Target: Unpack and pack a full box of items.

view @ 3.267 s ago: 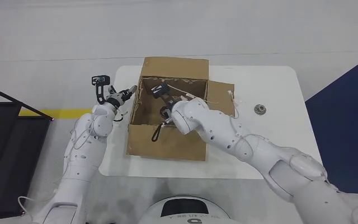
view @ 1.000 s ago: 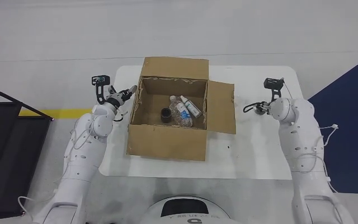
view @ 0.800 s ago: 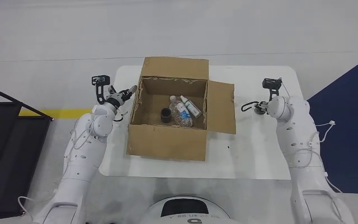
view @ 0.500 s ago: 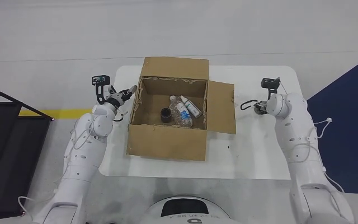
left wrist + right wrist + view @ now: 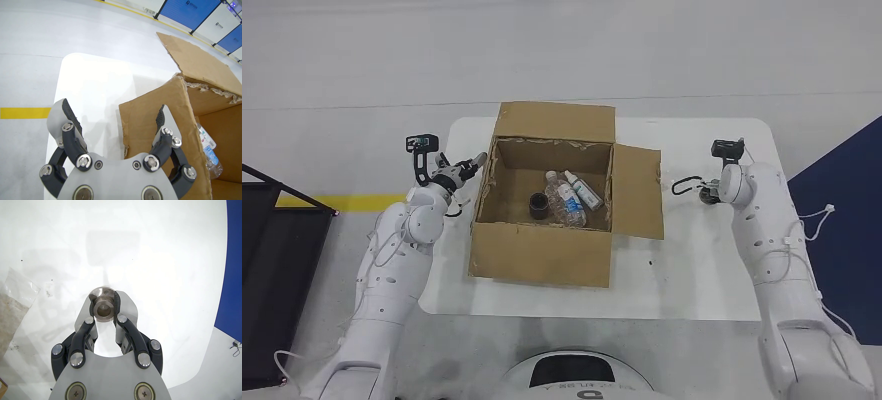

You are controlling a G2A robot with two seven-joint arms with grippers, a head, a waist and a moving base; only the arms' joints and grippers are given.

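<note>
Swung out of the cardboard box (image 5: 542, 255) since the earliest frame, right arm now over the far right part of the tabletop (image 5: 712, 270), with only a slight wrist shift over the last half-second. Left arm unchanged across the frames.

Down-pointing right gripper (image 5: 103, 297) pinching a metal flanged bushing (image 5: 103, 311): pads (image 5: 115, 306) pressed against both sides of the hub, flange just past the fingertips and close to the tabletop. Resting there or lifted clear: cannot tell. Scrap of clear tape (image 5: 22, 285) on the tabletop off to one side of this gripper, apart from it, at the edge of the box's folded-out flap.

Wide-spread left gripper (image 5: 113, 103) holding nothing, just outside the box. Upright cardboard side panel directly ahead, its edge in line with the gap between the fingers, no contact visible.

Box open, one flap folded out away from the left gripper and toward the right gripper, another standing at the far side. Inside, beyond the panel in front of the left gripper and well apart from the right gripper: black cylinder (image 5: 538, 205), clear plastic bottle (image 5: 560, 200) lying just beside it, small white bottle (image 5: 582, 190) lying against the clear one.
</note>
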